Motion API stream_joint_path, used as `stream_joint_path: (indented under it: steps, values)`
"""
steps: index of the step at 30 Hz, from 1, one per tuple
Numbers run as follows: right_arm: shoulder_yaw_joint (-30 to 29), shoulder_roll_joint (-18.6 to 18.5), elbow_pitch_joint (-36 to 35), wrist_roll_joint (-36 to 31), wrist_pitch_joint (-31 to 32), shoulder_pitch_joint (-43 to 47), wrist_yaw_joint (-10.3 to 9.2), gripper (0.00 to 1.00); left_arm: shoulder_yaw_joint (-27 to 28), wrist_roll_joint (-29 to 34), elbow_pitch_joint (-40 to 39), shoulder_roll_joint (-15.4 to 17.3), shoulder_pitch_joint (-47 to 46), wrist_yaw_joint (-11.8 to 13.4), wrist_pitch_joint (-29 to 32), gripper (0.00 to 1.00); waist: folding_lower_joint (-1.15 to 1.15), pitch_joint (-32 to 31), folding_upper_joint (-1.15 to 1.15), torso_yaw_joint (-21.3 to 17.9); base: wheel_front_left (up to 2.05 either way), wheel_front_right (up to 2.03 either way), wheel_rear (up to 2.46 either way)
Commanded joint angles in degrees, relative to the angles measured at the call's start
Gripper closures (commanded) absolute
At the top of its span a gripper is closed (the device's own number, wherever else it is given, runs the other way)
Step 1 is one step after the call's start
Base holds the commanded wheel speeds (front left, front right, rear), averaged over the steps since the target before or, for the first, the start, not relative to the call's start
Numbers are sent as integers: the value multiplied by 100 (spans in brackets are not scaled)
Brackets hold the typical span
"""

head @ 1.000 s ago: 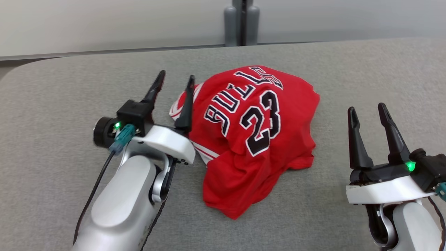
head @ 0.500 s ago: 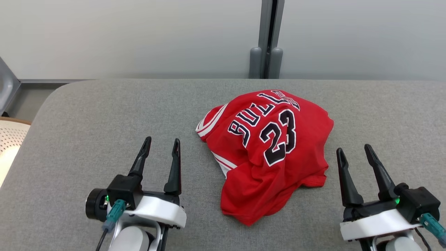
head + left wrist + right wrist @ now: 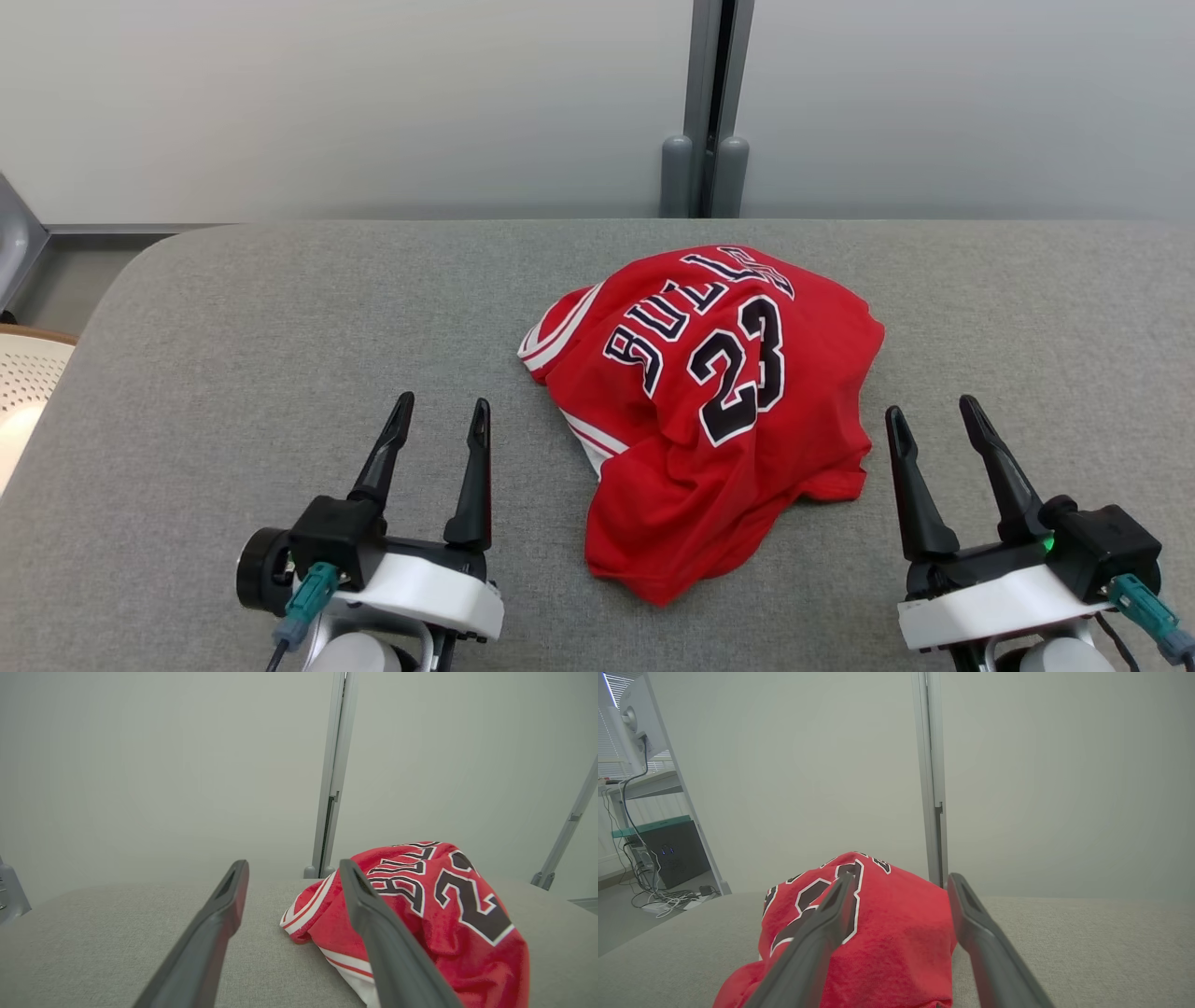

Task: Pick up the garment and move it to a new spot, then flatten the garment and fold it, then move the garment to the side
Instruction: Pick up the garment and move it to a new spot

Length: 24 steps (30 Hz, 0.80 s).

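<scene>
The garment (image 3: 709, 411) is a red basketball jersey with "BULLS 23" in black and white, lying crumpled in a heap in the middle of the grey table (image 3: 280, 317). My left gripper (image 3: 441, 416) stands open near the front edge, left of the heap and apart from it. On the other side, my right gripper (image 3: 930, 418) is open too, close to the heap's lower right hem without touching. The left wrist view has the garment (image 3: 434, 914) just right of the fingers (image 3: 373, 933). In the right wrist view the garment (image 3: 887, 933) lies ahead and to the left.
A pale partition wall with a grey post (image 3: 705, 103) stands behind the table's far edge. A perforated pale chair seat (image 3: 23, 392) shows past the table's left edge. A desk with cables (image 3: 649, 812) shows far left in the right wrist view.
My left gripper has drawn back from the garment's left edge toward the front of the table. The head camera has tilted up, so the whole picture shifted; the garment lies as it did.
</scene>
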Motion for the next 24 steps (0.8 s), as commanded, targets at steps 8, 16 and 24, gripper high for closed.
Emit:
stream_joint_path:
  steps: [8, 16, 24]
  values:
    - [-45, -47, 21, -34, -10, -252, 0, 0, -894, -138, 703, 16, -869, -426, 31, 0, 0, 391, 0, -189, 0, 0, 0]
    - [-27, -56, 11, 0, -10, -446, 0, 0, -1652, -268, 1412, 18, -1958, -453, 315, 0, 0, 775, 0, -464, 0, 0, 0]
    - [-48, -28, 10, 25, -10, -563, 0, 0, -1926, -361, 2016, 16, -2527, -291, 318, 0, 0, 973, 0, -648, 0, 0, 0]
